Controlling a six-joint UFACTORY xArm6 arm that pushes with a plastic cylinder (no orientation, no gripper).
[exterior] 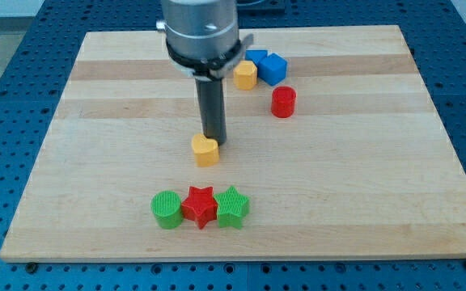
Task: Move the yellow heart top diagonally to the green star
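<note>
The yellow heart lies near the middle of the wooden board. My tip stands right behind it, touching its upper right side. The green star lies below, toward the view's bottom, at the right end of a row. The heart sits above and a little left of the star, with a gap between them.
A red star and a green cylinder sit left of the green star, touching in a row. At the view's top lie a yellow block, a blue cube, another blue block and a red cylinder.
</note>
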